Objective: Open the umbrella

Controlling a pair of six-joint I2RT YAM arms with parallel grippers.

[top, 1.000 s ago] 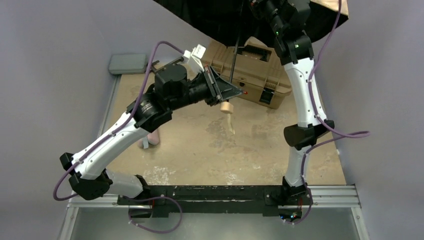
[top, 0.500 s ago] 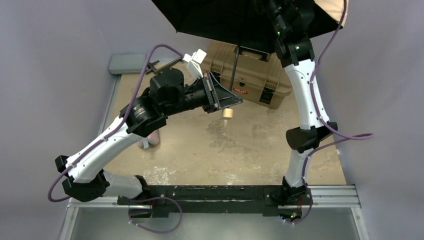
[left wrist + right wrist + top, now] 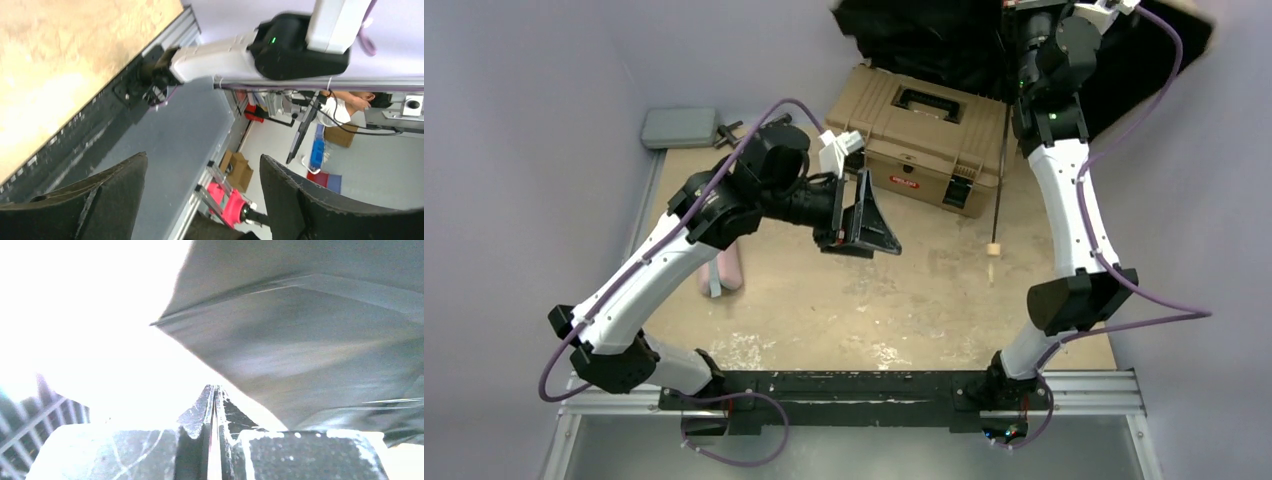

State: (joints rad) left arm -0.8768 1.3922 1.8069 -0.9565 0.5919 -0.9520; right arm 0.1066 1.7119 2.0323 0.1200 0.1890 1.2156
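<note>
The umbrella hangs in the air at the back right, its dark canopy (image 3: 914, 40) spread above the toolbox. Its thin black shaft (image 3: 1002, 170) points down to the cream knob (image 3: 993, 249) above the table. My left gripper (image 3: 879, 215) is open and empty, left of the shaft and well apart from it; in the left wrist view its fingers (image 3: 202, 157) frame only the room beyond the table. My right gripper (image 3: 215, 387) is shut, jaws pressed together just under the canopy's underside (image 3: 310, 340). What carries the umbrella is my right gripper.
A tan toolbox (image 3: 919, 135) stands at the back, below the canopy. A pink pouch (image 3: 727, 268) lies on the table under my left arm. A grey flat pad (image 3: 679, 127) sits at the back left corner. The black base rail (image 3: 854, 385) runs along the near edge.
My left gripper has opened and let go near the knob. The right arm has swung right and taken the umbrella along, so the knob now hangs further right. The right jaws have closed fully.
</note>
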